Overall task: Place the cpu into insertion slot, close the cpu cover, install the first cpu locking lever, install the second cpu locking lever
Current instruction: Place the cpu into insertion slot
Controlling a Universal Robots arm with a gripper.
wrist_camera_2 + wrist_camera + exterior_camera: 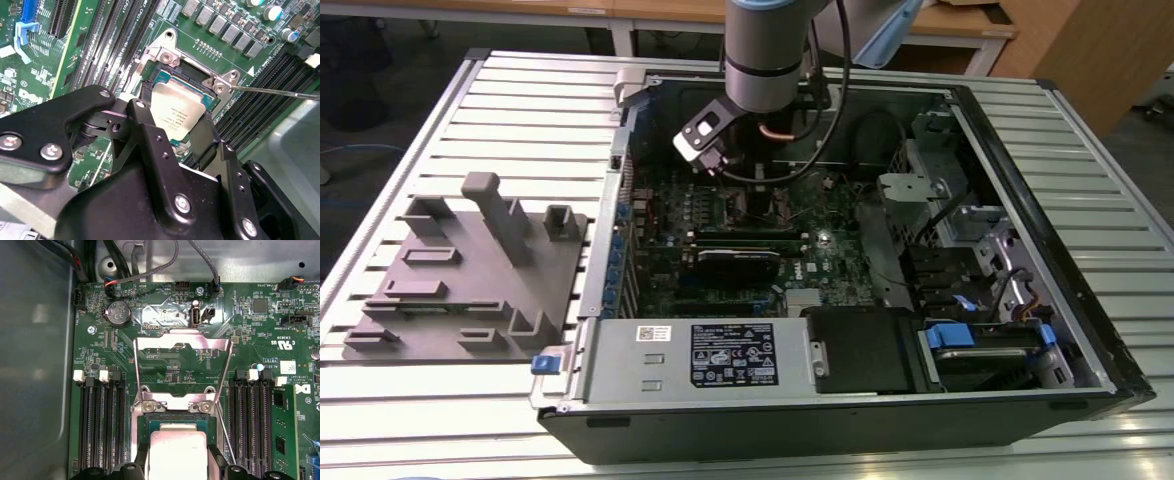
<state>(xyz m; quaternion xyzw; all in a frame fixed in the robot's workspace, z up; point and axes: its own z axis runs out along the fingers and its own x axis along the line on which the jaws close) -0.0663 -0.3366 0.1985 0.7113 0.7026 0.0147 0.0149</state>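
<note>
jaws: gripper [178,473] clamped across the cpu [178,450]
slot: insertion slot [175,418] right beneath it, cpu cover [182,353] standing open beyond

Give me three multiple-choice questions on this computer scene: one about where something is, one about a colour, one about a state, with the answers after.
1. Where is the cpu?
A. On the grey fixture beside the case.
B. At the insertion slot on the motherboard.
C. On top of the power supply.

2. What colour is the cpu's top?
A. Silvery-grey.
B. Blue.
C. Gold.

3. How does the cpu cover stand?
A. Shut over the cpu.
B. Taken off, lying outside the case.
C. Open, swung away from the slot on its hinge.

Answers:
1 B: both wrist views show it within the slot's frame.
2 A: its metal top looks pale silver.
3 C: in the first wrist view the frame is swung back from its hinge and the cpu is uncovered.
</note>
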